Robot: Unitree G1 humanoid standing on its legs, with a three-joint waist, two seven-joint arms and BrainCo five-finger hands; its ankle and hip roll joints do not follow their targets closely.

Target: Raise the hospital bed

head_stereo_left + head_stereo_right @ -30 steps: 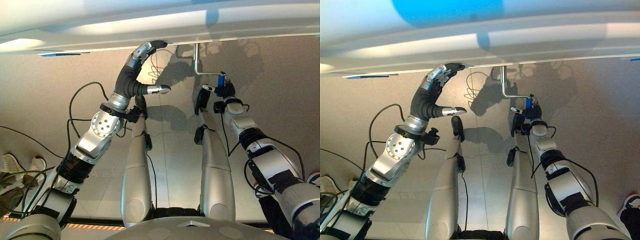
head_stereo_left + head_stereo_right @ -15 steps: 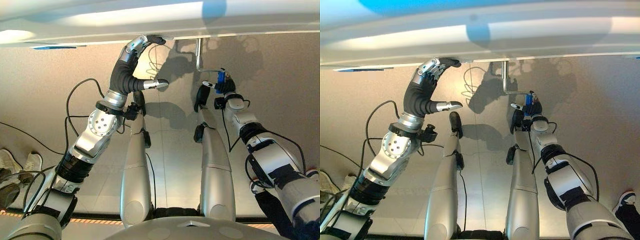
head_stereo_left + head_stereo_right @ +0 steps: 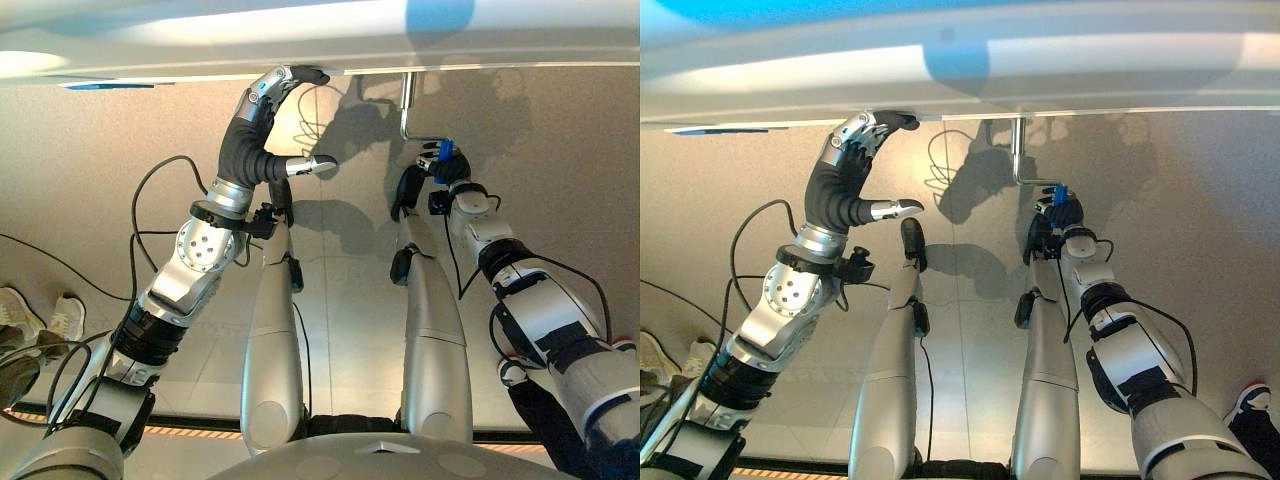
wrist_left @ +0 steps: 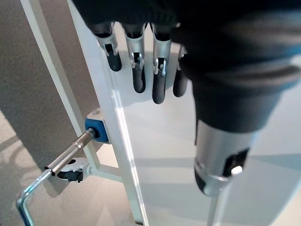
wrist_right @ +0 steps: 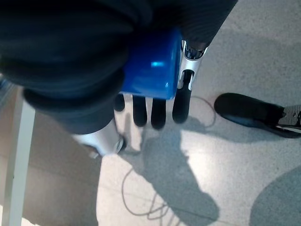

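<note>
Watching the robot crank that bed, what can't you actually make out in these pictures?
- Blue crank handle: in the right wrist view the right hand curls round it, hiding most of it.
- Metal crank rod: its top vanishes under the bed frame.
- Left hand: fingertips rest on the frame's edge; pressing or just touching is unclear.
- Bed height: unreadable.
</note>
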